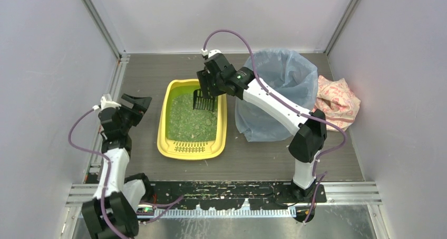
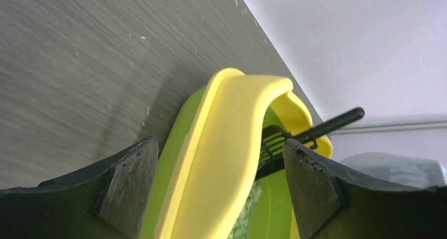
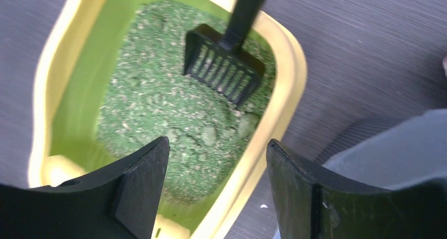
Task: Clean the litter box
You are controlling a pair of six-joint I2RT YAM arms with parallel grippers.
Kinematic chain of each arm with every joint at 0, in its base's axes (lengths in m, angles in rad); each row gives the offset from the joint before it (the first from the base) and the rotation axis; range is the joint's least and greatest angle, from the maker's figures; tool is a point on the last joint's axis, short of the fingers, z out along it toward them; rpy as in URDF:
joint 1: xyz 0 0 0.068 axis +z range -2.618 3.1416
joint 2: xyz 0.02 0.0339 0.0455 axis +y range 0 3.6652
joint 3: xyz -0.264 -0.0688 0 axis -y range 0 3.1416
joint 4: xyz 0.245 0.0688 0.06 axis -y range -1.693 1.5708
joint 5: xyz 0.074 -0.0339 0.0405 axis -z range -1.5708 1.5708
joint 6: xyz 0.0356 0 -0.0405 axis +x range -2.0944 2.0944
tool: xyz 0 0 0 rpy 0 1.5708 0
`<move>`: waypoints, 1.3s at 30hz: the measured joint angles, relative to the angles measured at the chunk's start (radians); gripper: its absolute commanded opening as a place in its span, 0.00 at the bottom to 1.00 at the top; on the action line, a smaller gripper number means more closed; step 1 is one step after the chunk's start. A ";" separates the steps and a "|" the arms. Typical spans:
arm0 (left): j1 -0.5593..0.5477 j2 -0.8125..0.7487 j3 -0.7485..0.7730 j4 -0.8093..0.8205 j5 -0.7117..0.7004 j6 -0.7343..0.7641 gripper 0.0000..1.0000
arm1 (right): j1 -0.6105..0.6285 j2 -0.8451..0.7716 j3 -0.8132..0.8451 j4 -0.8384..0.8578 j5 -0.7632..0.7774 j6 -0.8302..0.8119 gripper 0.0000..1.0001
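Note:
The yellow litter box [image 1: 190, 154] lies mid-table with green litter [image 1: 190, 120] inside and its slotted grate at the near end. A black slotted scoop [image 1: 204, 101] rests on the litter at the far right corner, its handle sloping up and away. My right gripper [image 1: 206, 90] hovers open just above that corner; in the right wrist view the scoop [image 3: 224, 70] lies free ahead of my open right gripper [image 3: 217, 162]. My left gripper [image 1: 141, 106] stands open left of the box, apart from it. In the left wrist view the box rim [image 2: 226, 144] shows ahead between the fingers of my left gripper [image 2: 220, 170].
A tall bin lined with a blue translucent bag [image 1: 279, 91] stands right of the litter box, close to my right forearm. A pink patterned cloth [image 1: 337, 102] lies beyond it at the right wall. Grey walls close in on three sides.

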 measured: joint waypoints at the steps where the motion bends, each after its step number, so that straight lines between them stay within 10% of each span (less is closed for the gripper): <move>1: 0.000 -0.047 -0.006 -0.045 0.000 0.010 0.84 | 0.000 0.005 0.000 -0.013 0.025 0.003 0.73; 17: -0.041 -0.539 0.005 -0.663 0.098 0.185 0.89 | 0.000 -0.002 -0.294 0.004 0.110 0.103 0.73; 39: -0.135 -0.283 0.236 -0.685 0.318 0.217 0.88 | 0.001 -0.073 -0.343 0.095 0.044 0.128 0.73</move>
